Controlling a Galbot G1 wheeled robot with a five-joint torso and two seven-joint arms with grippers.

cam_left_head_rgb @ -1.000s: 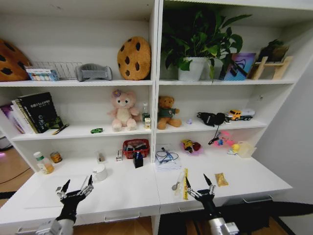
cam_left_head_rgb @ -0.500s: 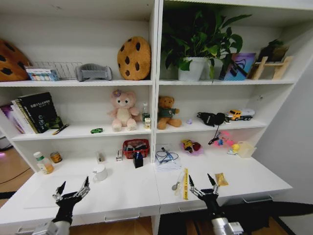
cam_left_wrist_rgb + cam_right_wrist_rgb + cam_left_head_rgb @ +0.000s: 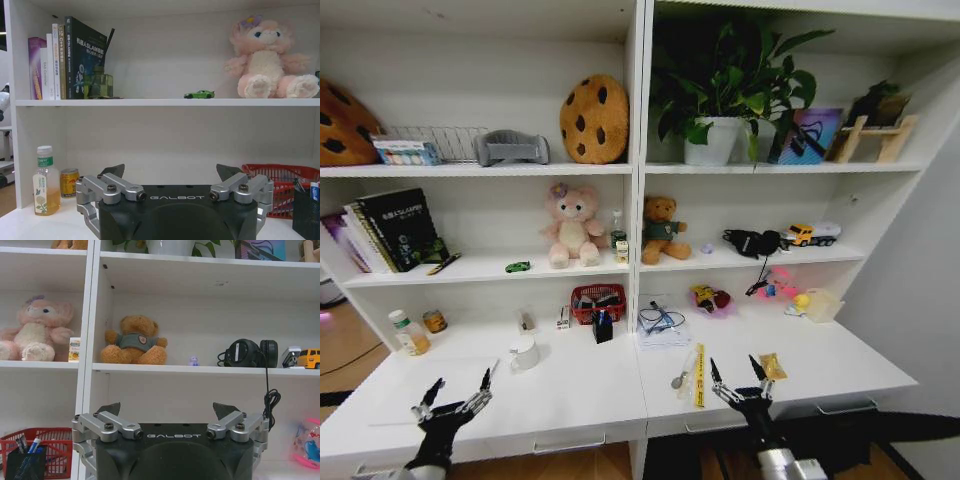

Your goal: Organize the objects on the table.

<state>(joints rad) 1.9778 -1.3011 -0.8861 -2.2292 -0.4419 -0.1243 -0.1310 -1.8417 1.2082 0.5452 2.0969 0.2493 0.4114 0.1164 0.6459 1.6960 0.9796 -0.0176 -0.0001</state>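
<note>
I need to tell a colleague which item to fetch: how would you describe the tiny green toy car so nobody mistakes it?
Find the tall white shelf unit and its left half's lower shelf, the one holding books and a pink plush bear. Between them sits the tiny green toy car, the one small, low, bright green thing on that shelf.

White table [image 3: 570, 395] joined to tall shelf unit [image 3: 638, 150]. On the desktop: yellow flat strip [image 3: 699, 373] and gold snack packet [image 3: 772, 366] at right front, white mug [image 3: 524, 352], red basket [image 3: 598, 302], bottle [image 3: 408, 333], small can [image 3: 435, 321]. Green toy car [image 3: 518, 266] on the shelf above. Left gripper [image 3: 453, 398] and right gripper [image 3: 736, 375] at the front edge, fingers spread, holding nothing.
</note>
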